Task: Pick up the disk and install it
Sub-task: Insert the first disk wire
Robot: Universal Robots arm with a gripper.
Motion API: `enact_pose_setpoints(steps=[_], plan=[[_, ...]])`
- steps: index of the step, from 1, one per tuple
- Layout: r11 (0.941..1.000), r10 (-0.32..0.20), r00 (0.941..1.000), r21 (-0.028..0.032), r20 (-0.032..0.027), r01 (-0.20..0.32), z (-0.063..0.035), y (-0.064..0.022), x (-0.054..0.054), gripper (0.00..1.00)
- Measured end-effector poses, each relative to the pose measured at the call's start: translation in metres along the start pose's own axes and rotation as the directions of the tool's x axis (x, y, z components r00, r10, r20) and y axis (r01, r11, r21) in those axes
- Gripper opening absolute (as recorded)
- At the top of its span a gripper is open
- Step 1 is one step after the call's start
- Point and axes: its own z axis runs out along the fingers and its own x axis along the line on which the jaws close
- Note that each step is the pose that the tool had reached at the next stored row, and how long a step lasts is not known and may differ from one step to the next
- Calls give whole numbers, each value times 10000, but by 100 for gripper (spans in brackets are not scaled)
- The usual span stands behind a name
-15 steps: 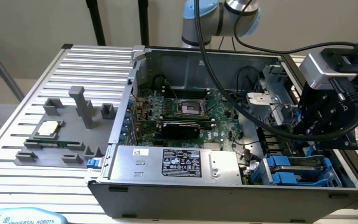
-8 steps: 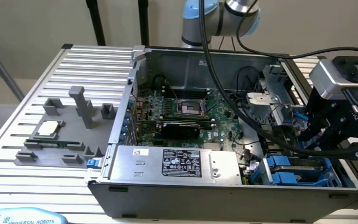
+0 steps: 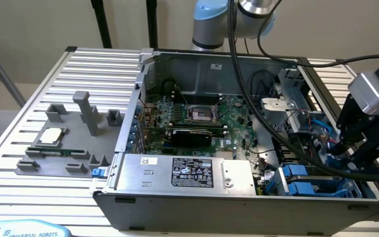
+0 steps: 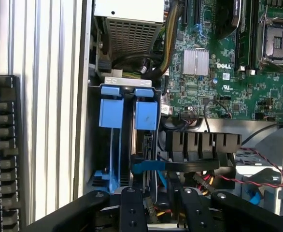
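Two bright blue disk carriers [image 4: 111, 112] [image 4: 146, 115] stand edge-on, side by side, in the drive bay at the case's front corner. They also show in the exterior view [image 3: 303, 178]. A grey disk edge [image 4: 148, 150] runs down under the second carrier; I cannot tell which one is the task's disk. My gripper [image 4: 160, 192] hovers just above this bay, at the exterior view's right [image 3: 359, 154]. Its black fingers [image 4: 131, 205] stand apart, and cables show through the gap with nothing between them.
The open computer case [image 3: 130, 143] lies on a slatted metal table [image 3: 18, 187]. Inside are the motherboard [image 3: 196, 118] and a grey power-supply box [image 3: 183, 173]. A grey fixture [image 3: 71, 165] at the exterior view's left holds a small silver chip [image 3: 51, 135]. Red and black cables [image 4: 257, 174] cross beside the bay.
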Motion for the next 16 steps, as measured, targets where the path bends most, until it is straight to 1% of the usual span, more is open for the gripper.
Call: enact_pose_setpoints(steps=[1, 2, 6, 7, 8, 12, 16], plan=[[10000, -2, 10000, 0, 17, 2, -2, -15, 10, 34], [10000, -6, 10000, 0, 46, 6, -2, -25, 17, 34], [10000, -81, 9998, -3, 191, 81, 3, -43, 29, 34], [9999, -132, 9997, -9, 217, 132, 8, -44, 29, 34], [9998, -203, 9995, -17, 235, 203, 15, -45, 30, 34], [9990, -451, 9987, -45, 254, 452, 26, -52, 34, 34], [9976, -686, 9972, -56, 292, 688, 31, -64, 39, 34]])
